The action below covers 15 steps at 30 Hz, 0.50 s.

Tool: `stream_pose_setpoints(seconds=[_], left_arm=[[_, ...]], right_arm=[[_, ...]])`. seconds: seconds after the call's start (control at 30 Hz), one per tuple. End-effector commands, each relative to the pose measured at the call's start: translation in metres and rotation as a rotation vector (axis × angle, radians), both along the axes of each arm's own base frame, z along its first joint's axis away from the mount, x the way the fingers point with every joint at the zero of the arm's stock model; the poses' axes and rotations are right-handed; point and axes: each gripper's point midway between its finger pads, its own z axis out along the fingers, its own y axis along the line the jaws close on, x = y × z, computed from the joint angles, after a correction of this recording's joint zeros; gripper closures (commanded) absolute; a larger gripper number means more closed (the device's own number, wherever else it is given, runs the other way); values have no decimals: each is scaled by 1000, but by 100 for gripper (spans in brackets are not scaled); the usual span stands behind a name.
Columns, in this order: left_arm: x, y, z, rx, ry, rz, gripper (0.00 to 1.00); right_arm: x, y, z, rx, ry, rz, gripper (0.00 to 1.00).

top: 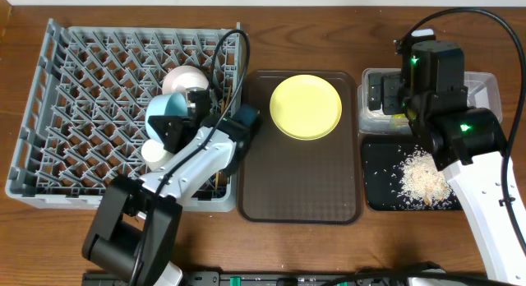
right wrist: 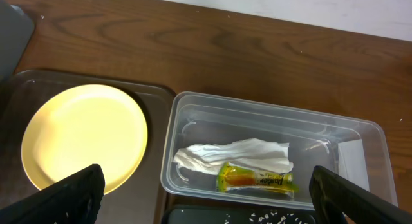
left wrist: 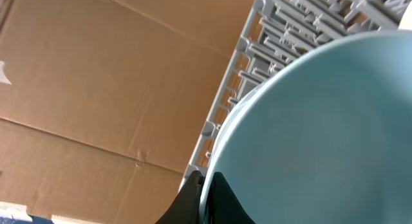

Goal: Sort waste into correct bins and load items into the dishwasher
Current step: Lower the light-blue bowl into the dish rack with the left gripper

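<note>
**Left claw** (left wrist: 207, 197): fingers clamped on the rim of one light blue bowl (left wrist: 322, 134), which is tilted over the one grey dish rack (top: 82, 113). Whether the bowl rests on the pegs cannot be told. One white bowl (top: 186, 77) sits just beyond this claw, and one small white cup (top: 155, 152) lies just nearer the robot.

**Right claw** (right wrist: 206, 214): fingers spread wide, holding nothing. Directly below it is one clear tub (right wrist: 322, 137) containing one crumpled napkin (right wrist: 232, 153) and one green-yellow wrapper (right wrist: 256, 179), which touch. To this claw's left, one yellow plate (right wrist: 84, 137) lies on one brown tray (top: 296, 179). Nearer the robot, one black tray (top: 380, 167) holds loose rice scraps (top: 421, 175).
</note>
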Motion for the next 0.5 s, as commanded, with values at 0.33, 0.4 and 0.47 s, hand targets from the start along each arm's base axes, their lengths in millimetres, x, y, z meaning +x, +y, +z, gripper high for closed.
stream_pose_setpoints(seconds=[0.33,0.4,0.47], left_arm=[[0,10,4,45,-48,23,93],[-1,9,-5,-2,-22,27,93],[-2,9,-9,-25,-8,31,93]], right_arm=[[0,-4,-3,-1,8,-17,1],[0,-4,-3,-1,8,-17,1],[0,-4,-3,-1,8,-17,1]])
